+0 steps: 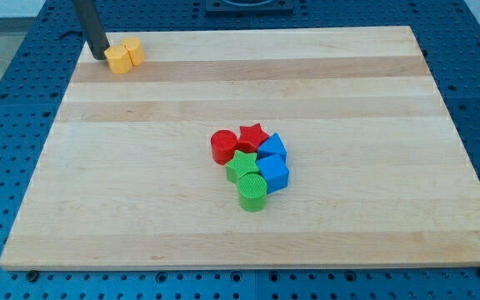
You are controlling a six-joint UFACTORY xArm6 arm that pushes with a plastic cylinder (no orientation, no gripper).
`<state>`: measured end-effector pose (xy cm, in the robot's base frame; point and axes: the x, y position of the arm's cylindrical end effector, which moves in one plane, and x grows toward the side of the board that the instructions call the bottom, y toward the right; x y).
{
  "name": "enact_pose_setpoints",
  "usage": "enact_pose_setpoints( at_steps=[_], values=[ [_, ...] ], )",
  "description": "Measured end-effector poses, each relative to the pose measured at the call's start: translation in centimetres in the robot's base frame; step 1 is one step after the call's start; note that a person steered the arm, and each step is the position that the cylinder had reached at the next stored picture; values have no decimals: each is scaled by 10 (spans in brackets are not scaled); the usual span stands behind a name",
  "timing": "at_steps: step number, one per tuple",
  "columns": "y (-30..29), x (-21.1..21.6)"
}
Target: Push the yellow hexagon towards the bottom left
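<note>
Two yellow blocks sit touching at the board's top left corner: the nearer one looks like the yellow hexagon [118, 59], with a second yellow block [132, 49] just behind it to the right; their exact shapes are hard to make out. My dark rod comes down from the view's top, and my tip [97, 55] rests on the board right at the left side of the yellow hexagon, touching or almost touching it.
A cluster sits below the board's middle: a red cylinder [222, 147], a red star [254, 137], a blue block [272, 149], a blue cube [273, 173], a green star [242, 166] and a green cylinder [252, 192]. The wooden board [140, 208] lies on a blue perforated table.
</note>
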<state>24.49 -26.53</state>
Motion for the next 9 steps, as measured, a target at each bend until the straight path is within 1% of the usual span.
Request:
enact_pose_setpoints(
  at_steps=[1,2,3,5,6,8,9],
  values=[
    [-18,-39],
    [10,-52],
    [38,-40],
    [38,71],
    [44,114],
    [39,116],
    [39,141]
  ],
)
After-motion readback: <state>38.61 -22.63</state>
